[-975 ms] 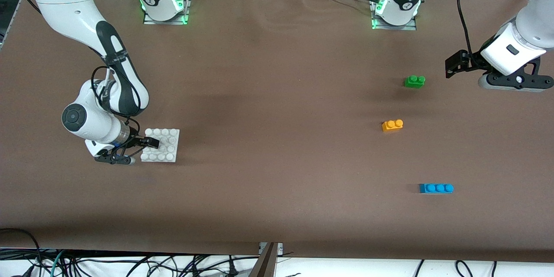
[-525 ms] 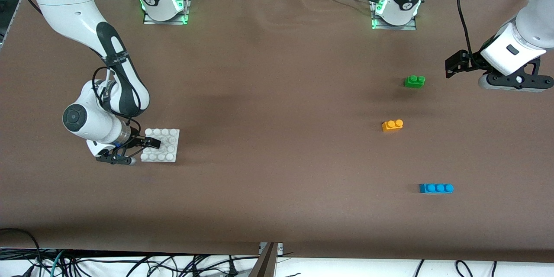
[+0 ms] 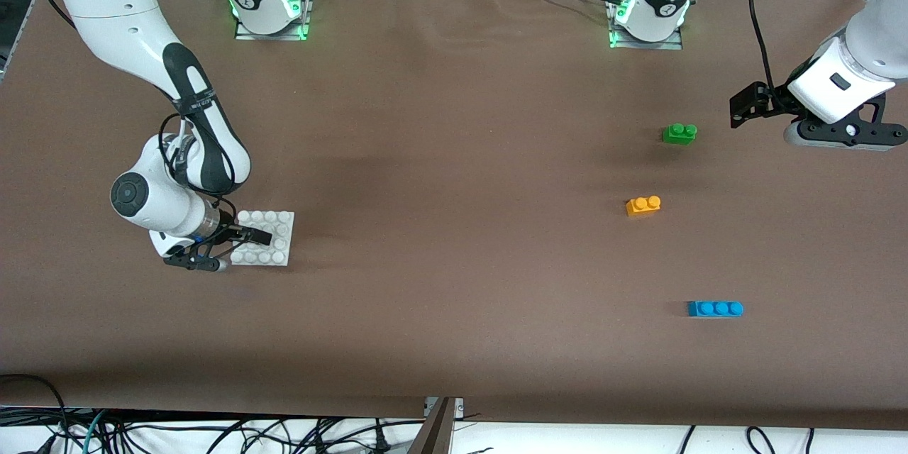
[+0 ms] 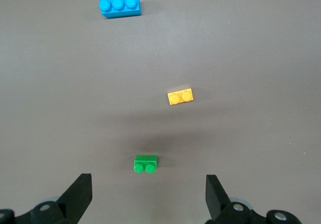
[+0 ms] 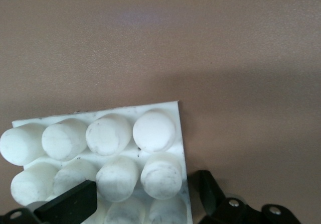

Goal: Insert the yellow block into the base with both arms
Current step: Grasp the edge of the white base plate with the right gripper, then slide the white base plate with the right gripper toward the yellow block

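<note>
Down at the right arm's end of the table, the right gripper (image 3: 234, 245) is low at the base (image 3: 278, 227), its jaws spread around the edge of the white studded plate, one finger (image 5: 67, 204) lying over the studs and the other finger (image 5: 210, 191) just off the plate's edge on the brown table (image 3: 454, 227). They sit astride the edge, but I can't make out a firm pinch. Over at the left arm's end, the left gripper (image 4: 148, 196) hangs in the air with its jaws wide apart and nothing between them, and this arm waits. Its wrist view looks down on three bricks standing apart on the cloth. The yellow block (image 3: 643, 206) sits alone, studs up, well apart from the base. The green brick (image 3: 679, 133) lies farther from the front camera than the yellow one, and the blue brick (image 3: 715, 308) lies nearer to that camera. Neither gripper touches the yellow block.
</note>
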{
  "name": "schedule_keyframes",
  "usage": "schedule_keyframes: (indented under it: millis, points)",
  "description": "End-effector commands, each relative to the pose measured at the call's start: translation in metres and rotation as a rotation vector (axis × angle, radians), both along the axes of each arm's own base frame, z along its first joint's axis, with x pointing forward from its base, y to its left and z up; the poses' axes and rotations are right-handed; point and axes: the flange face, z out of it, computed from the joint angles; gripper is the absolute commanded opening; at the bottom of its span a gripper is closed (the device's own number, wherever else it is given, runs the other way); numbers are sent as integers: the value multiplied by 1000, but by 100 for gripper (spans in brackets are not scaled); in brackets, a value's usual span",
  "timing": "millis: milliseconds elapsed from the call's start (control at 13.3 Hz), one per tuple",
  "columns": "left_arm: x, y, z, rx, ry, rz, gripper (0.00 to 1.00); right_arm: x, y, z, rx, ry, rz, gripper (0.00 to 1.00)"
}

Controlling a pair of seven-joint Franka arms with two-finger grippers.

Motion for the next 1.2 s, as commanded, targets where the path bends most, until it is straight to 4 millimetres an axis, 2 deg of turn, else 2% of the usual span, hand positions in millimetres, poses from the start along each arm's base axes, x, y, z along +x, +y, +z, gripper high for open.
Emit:
schedule_keyframes:
  millis: [0,150,375,525,825,1125]
  points:
    - [3,2,6,0,3,-11,100,-1,30,-7,44,-5,11,83]
    - [4,2,6,0,1,-11,100,-1,35,-7,49,-8,9,83]
    - [4,1,6,0,1,-11,100,-3,64,-5,49,-21,34,84]
    - [4,1,6,0,1,-11,100,-4,71,-4,50,-21,28,84]
    - [4,1,6,1,1,-10,100,-7,98,1,52,-34,67,84]
    - [4,1,6,0,1,-11,100,-14,146,5,56,-54,20,85]
